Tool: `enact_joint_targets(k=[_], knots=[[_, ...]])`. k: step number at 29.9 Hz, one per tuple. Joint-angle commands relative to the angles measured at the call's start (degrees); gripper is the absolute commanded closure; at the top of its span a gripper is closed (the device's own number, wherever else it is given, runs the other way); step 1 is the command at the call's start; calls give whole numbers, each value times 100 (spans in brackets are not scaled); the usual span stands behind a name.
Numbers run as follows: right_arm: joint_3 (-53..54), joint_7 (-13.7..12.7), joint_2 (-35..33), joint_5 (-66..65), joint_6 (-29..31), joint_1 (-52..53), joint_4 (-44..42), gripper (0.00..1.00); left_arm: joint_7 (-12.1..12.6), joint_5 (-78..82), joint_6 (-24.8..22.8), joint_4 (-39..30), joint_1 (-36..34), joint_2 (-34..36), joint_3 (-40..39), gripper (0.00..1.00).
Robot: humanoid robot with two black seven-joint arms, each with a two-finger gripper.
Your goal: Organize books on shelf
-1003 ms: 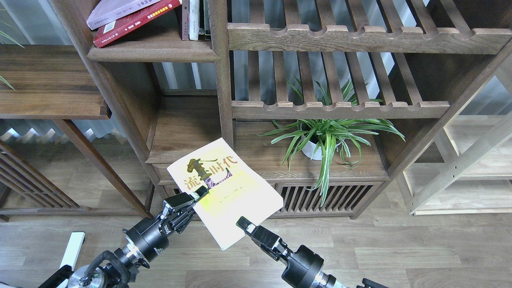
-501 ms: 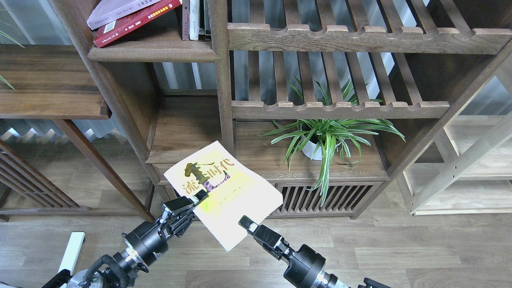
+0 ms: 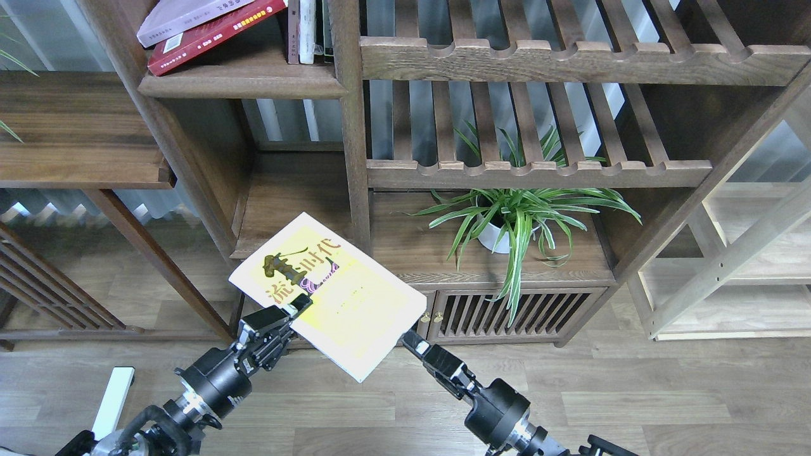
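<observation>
One yellow-green book point(image 3: 345, 304) in left hand point(image 3: 298, 308)

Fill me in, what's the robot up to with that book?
It is shelving books. The left end effector grips the near-left edge of a yellow-green book, held in the air in front of the bookcase. The right end effector touches the book's lower right edge; its grip isn't clear. A red book and a pale lavender book already lie on the shelf at upper left, well above the held book.
</observation>
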Motion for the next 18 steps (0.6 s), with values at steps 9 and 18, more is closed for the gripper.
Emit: enact_joint_targets(k=[9,18], knots=[[899,8,2,30,3,-48,-296,13,-837,1054,0,-105,15,-147,-476,100],[1233,-1,2,127,3,-48,-297,13,-820,1089,0,-501,24,-165,-608,100]])
